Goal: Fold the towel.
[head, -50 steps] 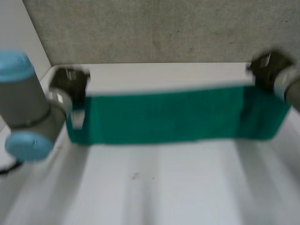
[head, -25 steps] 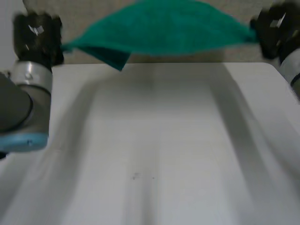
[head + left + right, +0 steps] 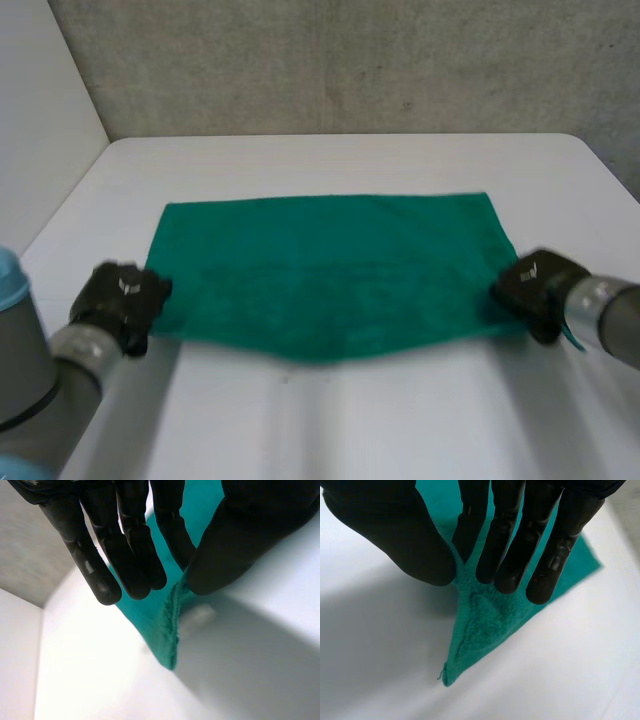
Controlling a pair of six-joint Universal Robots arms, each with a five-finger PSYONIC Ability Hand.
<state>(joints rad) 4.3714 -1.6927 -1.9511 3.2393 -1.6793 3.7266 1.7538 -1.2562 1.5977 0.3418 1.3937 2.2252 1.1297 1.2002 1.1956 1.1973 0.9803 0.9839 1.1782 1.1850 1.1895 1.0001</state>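
1. Left hand (image 3: 120, 298), in the head view, sits at the near-left corner of the green towel (image 3: 330, 265), and the right hand (image 3: 535, 285) sits at its near-right corner. The towel lies spread across the middle of the white table (image 3: 340, 420). Its far edge runs straight, and its near edge bows slightly outward in the middle. Bare tabletop surrounds it, widest on the near side. A grey wall (image 3: 350, 60) stands behind the table's far edge.
2. In the left wrist view, the left hand (image 3: 250, 525) pinches the towel (image 3: 150, 615) between thumb and fingers, at a fringed edge. The corner beyond the fingertips seems to hang above the table (image 3: 100, 680), though that is hard to judge.
3. In the right wrist view, the right hand (image 3: 395, 535) clamps the towel (image 3: 485, 620) between thumb and fingers. The corner juts out past the fingertips as a triangle above the table (image 3: 545, 680), with open surface on both sides.
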